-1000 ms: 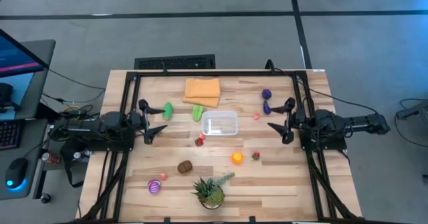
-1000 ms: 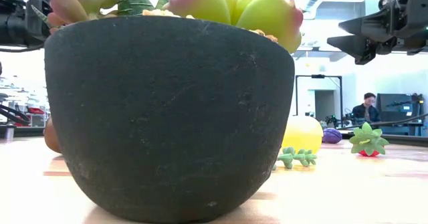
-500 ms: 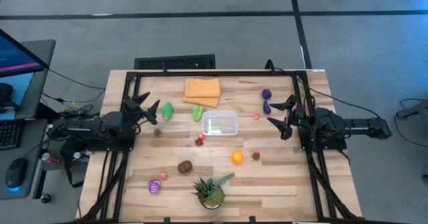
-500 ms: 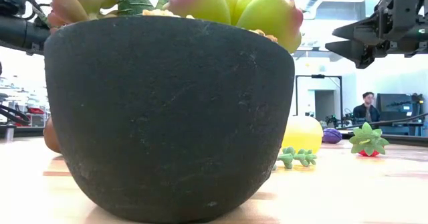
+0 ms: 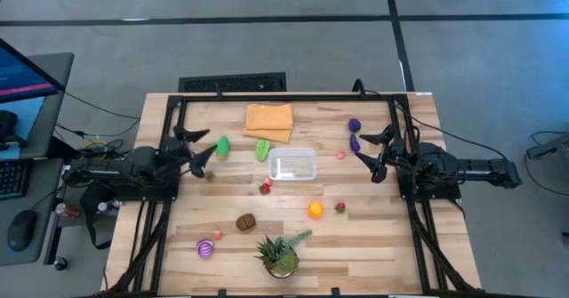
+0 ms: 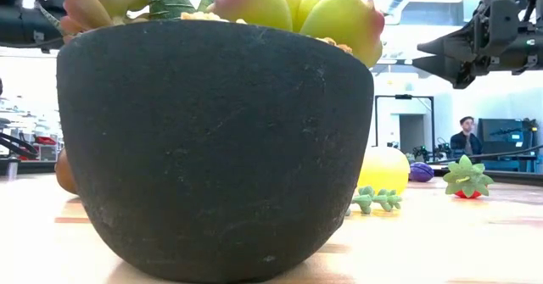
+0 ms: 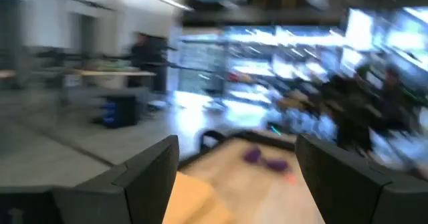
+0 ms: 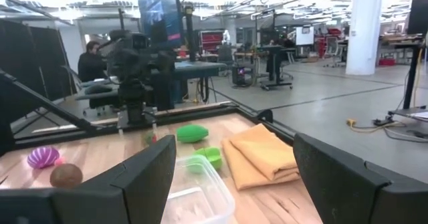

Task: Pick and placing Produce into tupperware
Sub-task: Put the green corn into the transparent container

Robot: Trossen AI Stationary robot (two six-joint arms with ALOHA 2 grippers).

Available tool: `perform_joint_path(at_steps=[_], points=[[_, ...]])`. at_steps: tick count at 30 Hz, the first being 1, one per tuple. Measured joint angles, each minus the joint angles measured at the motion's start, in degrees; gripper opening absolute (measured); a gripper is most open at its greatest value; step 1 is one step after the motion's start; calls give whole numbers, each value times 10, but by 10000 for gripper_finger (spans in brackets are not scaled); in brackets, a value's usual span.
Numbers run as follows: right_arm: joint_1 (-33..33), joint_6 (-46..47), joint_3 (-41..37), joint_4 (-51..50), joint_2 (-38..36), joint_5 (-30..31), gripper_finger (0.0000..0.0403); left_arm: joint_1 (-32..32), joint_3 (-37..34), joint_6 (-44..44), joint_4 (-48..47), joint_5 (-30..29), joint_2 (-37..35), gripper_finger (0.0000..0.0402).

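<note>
**Spotter:** Which arm is closer to something you can pick?

**Me:** The left one, I'd say. My left gripper (image 5: pixel 202 151) sits at the left edge of the pale wooden slatted table (image 5: pixel 373 245) with its dark fingers spread wide and nothing between them. The smooth green oval toy vegetable (image 5: pixel 222 147) lies just beyond the fingertips, toward the table's middle, with its long axis running roughly away from the camera side, so across my line of approach. That suits a straight reach with the fingers closing on its short width.

**Spotter:** And the tub?

**Me:** The small clear plastic rectangular tub with rounded corners (image 5: pixel 292 164) is near the centre, between the two arms, long side running left to right. It looks empty to me. A ribbed lighter-green toy vegetable (image 5: pixel 262 149) sits just beside its left end, and the folded soft orange cloth (image 5: pixel 268 120) is behind it.

**Spotter:** The right arm?

**Me:** My right gripper (image 5: pixel 372 154) waits at the right edge, fingers wide apart and holding nothing. The two glossy purple toy pieces (image 5: pixel 355 132) lie near it; the round orange toy fruit (image 5: pixel 315 210) is farther off. The spiky green plant in its rough dark pot (image 6: pixel 212 140) fills the low view, so I can't judge heights from there.
</note>
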Motion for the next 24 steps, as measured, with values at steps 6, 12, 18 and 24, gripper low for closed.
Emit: perform_joint_path(at_steps=[6,12,18,24], points=[[0,8,0,7,0,0,297,0,55,-93,-80,-135,11,293],[0,0,0,16,0,0,297,0,97,-88,-24,-101,93,293],[0,-1,0,38,0,0,297,0,129,7,142,-15,230,293],[0,0,0,46,0,0,297,9,182,41,149,-82,382,293]])
